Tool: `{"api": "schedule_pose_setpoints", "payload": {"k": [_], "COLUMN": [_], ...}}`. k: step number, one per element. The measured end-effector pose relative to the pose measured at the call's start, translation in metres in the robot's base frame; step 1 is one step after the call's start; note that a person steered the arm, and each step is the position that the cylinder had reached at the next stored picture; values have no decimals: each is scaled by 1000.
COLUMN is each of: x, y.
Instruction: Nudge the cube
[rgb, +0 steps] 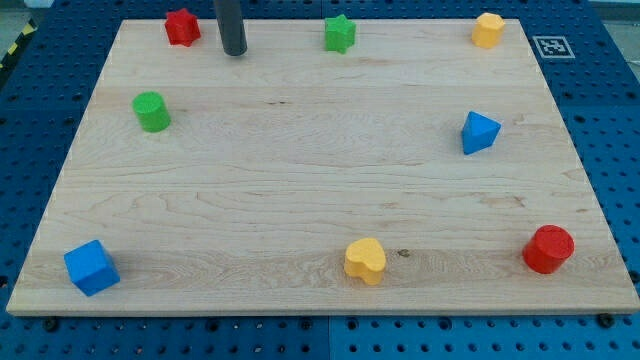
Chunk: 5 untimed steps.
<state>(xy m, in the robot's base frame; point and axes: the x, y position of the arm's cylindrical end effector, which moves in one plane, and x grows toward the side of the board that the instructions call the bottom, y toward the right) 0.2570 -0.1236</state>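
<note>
Blue cube (91, 267) sits at the view's bottom left; my tip (234, 52), a bare gripperless rod cut off above, stands far away beside the red star (181, 27).

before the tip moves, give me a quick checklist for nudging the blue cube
1. Blue cube in view, at the view's bottom left: ok.
2. My tip in view, near the view's top beside the red block: ok.
3. Tip touching the cube: not ok, far apart.
4. Straight path to the cube: cannot tell, the green cylinder sits close to it.
5. Cube clear of the board edge: not ok, it sits near the corner.
</note>
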Motion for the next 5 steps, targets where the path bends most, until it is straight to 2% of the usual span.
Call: {"api": "schedule_pose_setpoints", "payload": {"k": [1,3,5], "x": [0,89,178], "y": [0,44,45]}}
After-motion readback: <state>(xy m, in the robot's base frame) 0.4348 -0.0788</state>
